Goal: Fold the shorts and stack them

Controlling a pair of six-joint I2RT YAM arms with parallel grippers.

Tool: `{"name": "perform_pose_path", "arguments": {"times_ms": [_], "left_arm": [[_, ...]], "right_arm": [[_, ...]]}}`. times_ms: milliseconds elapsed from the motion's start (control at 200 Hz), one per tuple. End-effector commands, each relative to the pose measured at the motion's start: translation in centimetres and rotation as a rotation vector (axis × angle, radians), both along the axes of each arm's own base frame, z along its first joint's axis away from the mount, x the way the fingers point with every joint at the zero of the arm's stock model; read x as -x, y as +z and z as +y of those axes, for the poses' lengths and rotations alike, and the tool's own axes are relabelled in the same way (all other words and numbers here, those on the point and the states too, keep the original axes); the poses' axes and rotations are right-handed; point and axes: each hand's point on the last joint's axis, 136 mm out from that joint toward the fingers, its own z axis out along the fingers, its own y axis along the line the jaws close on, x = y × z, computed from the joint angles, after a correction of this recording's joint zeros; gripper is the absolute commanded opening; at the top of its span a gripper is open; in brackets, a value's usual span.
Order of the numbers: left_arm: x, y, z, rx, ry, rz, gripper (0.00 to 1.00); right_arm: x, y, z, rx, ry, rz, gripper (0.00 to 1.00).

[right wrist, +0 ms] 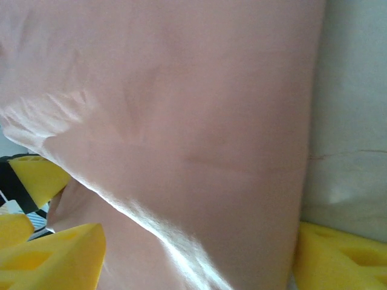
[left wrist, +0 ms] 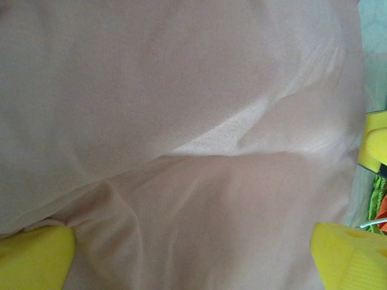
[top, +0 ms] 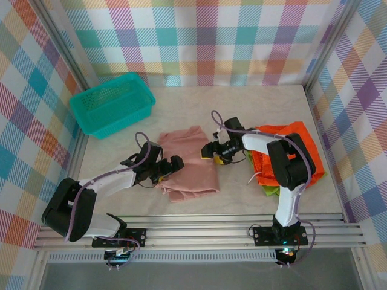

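— While the pink shorts (top: 188, 160) lie mid-way across the table (top: 242, 103), what do we log?
— We log the left gripper (top: 171, 169) spread wide over their left edge, and the right gripper (top: 211, 152), jaws apart, astride their right edge.

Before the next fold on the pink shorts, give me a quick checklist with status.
1. Left gripper open at pink shorts' left edge: ok.
2. Right gripper open at their right edge: ok.
3. Cloth pinched in either: not ok, jaws apart.
4. Pink shorts apart from orange shorts: ok.
5. Orange pair lying on green shorts: ok.
6. Pink shorts' lower layers aligned: cannot tell.
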Motion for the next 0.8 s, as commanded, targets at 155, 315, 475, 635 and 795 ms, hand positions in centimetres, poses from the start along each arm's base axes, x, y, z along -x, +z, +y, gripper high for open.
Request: {"name": "perform_pose_path", "arguments": {"times_ms": [155, 315, 475, 635, 795], "left_arm": [[2.5, -4.2, 2.2, -0.096, 0.031, 0.136, 1.0], [2.6, -4.2, 2.2, -0.093, 0.031, 0.135, 1.0], [2.4, -3.8, 2.1, -0.084, 0.034, 0.12, 1.0], [1.8, -2.3, 1.7, -0.044, 0.043, 0.077, 1.0], [0.5, 2.2, 1.8, -0.013, 0.061, -0.038, 1.0]], "right_arm": [[0.8, -0.6, 2.4, -0.057, 0.007, 0.048, 0.72], [0.6, -0.9, 3.0, -0.048, 0.001, 0.048, 0.61], [0.6, -0.9, 3.2, -0.032, 0.001, 0.037, 0.37], [0.6, -0.3, 3.0, 0.018, 0.025, -0.012, 0.09], [0.5, 1.8, 2.0, 0.087, 0.056, -0.086, 0.0]]}}
